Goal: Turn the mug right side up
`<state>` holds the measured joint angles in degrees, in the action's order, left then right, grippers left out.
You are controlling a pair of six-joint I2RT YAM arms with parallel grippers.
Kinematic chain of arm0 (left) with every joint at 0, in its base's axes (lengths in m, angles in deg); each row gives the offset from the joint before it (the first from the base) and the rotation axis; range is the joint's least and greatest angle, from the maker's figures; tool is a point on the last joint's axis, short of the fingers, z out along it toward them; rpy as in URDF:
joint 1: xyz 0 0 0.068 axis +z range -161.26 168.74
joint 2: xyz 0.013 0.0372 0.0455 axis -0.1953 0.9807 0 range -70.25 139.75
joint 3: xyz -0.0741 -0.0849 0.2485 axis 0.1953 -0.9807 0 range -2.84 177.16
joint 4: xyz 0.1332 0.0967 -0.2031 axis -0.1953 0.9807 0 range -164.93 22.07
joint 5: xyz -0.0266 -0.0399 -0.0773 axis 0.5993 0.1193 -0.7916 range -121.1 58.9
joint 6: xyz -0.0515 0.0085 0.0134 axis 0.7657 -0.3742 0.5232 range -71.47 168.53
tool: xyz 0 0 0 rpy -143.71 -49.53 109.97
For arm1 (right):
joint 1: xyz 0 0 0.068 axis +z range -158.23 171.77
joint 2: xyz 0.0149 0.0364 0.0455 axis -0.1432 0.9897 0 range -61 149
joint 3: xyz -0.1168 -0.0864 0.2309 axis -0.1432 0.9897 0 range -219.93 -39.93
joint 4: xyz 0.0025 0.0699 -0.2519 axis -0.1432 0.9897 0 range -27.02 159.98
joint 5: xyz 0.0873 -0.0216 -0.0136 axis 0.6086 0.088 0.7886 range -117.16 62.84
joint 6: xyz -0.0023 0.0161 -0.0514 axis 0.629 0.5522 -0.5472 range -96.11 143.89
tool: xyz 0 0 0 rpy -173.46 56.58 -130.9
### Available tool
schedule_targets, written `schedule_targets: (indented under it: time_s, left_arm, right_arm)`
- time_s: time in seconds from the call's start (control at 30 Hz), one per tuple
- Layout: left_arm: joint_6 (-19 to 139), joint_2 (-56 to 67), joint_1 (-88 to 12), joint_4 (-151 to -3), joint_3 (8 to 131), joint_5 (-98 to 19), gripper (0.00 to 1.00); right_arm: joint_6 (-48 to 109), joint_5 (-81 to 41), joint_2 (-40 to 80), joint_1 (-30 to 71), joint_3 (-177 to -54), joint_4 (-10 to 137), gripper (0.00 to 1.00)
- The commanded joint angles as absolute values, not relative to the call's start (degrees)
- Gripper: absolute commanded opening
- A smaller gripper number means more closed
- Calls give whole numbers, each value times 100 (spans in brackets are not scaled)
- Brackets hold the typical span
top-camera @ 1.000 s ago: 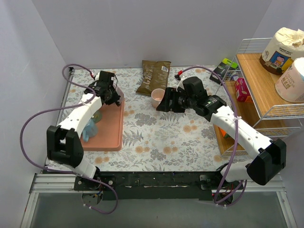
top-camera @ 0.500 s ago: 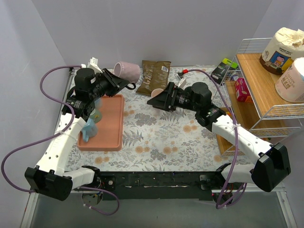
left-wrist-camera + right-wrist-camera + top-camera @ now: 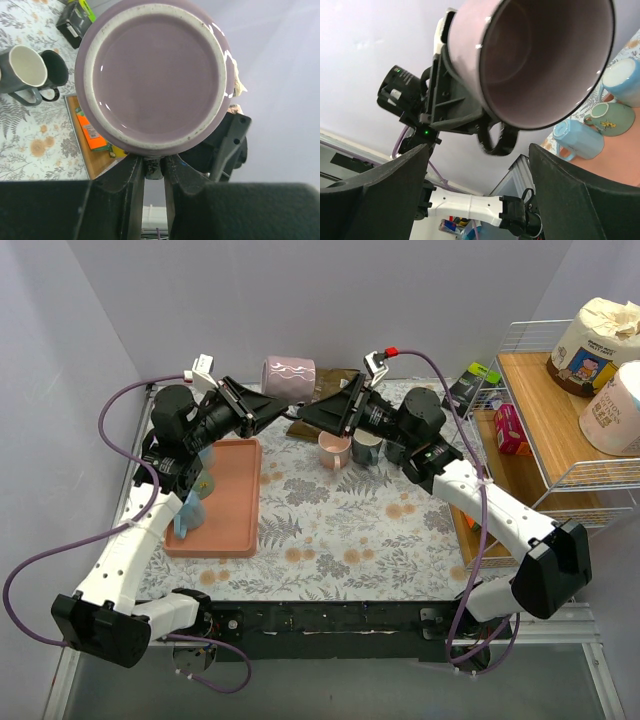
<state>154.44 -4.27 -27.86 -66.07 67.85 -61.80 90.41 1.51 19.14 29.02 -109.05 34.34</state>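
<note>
Aloft, purple mug (image 3: pixel 289 376) in left hand (image 3: pixel 268 405).

- The left arm (image 3: pixel 128 545) and right arm (image 3: pixel 497 512) have white shell links joined by chunky black joint housings.
- A purple cable (image 3: pixel 103 425) trails along each arm.
- The left gripper (image 3: pixel 272 412) and right gripper (image 3: pixel 316 416) are matt black with flat wedge fingers.
- A tiny green light (image 3: pixel 426 132) glows on the left wrist housing.

Left end effector (image 3: pixel 154 169) clamps purple mug (image 3: pixel 155 80), base facing camera.
</note>
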Motion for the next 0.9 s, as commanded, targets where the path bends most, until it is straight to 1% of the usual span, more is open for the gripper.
schedule_targets:
  time_s: [0.0, 0.1, 0.2, 0.23, 0.3, 0.33, 0.4, 0.43, 0.5, 0.53, 0.6, 0.63, 0.77, 0.8, 0.87]
  left_arm:
    - [15629, -872, -2893, -7458, 6747, -6353, 0]
    - [15620, -925, -2928, -7721, 6668, -6327, 0]
    - [15672, -978, -2981, -7914, 6510, -6301, 0]
    - [15699, -995, -2998, -8011, 6466, -6300, 0]
    - [15690, -1004, -3025, -8064, 6378, -6283, 0]
    - [15681, -1004, -3033, -8099, 6360, -6283, 0]
    - [15664, -1013, -3068, -8152, 6299, -6265, 0]
    - [15655, -1031, -3077, -8170, 6281, -6257, 0]
    - [15638, -1022, -3104, -8196, 6220, -6256, 0]
    - [15637, -1031, -3113, -8205, 6211, -6256, 0]
    - [15655, -1013, -3139, -8249, 6158, -6291, 0]
    - [15638, -1013, -3148, -8275, 6158, -6300, 0]
    - [15594, -987, -3165, -8214, 6184, -6318, 0]
    - [15541, -978, -3165, -8170, 6193, -6309, 12]
    - [15453, -987, -3165, -7986, 6228, -6274, 30]
  right_arm:
    - [9192, 123, 2135, 2921, -11270, 3091, 87]
    - [9288, 88, 2240, 2930, -11279, 3003, 85]
    - [9394, 79, 2355, 2930, -11375, 2871, 80]
    - [9472, 79, 2416, 2930, -11393, 2836, 74]
    - [9569, 62, 2451, 2930, -11367, 2660, 68]
    - [9613, 18, 2452, 2930, -11341, 2590, 62]
    - [9728, -17, 2460, 2930, -11262, 2414, 58]
    - [9763, -52, 2469, 2930, -11236, 2361, 53]
    - [9877, -70, 2469, 2930, -11209, 2212, 48]
    - [9903, -61, 2513, 2930, -11209, 2151, 35]
    - [9947, -44, 2531, 2930, -11226, 2019, 19]
    - [9948, -9, 2574, 2930, -11270, 2009, 2]
    - [9904, -17, 2566, 2930, -11253, 2088, 1]
    - [9878, -26, 2548, 2930, -11236, 2106, 1]
    - [9772, -70, 2496, 2930, -11227, 2219, 1]
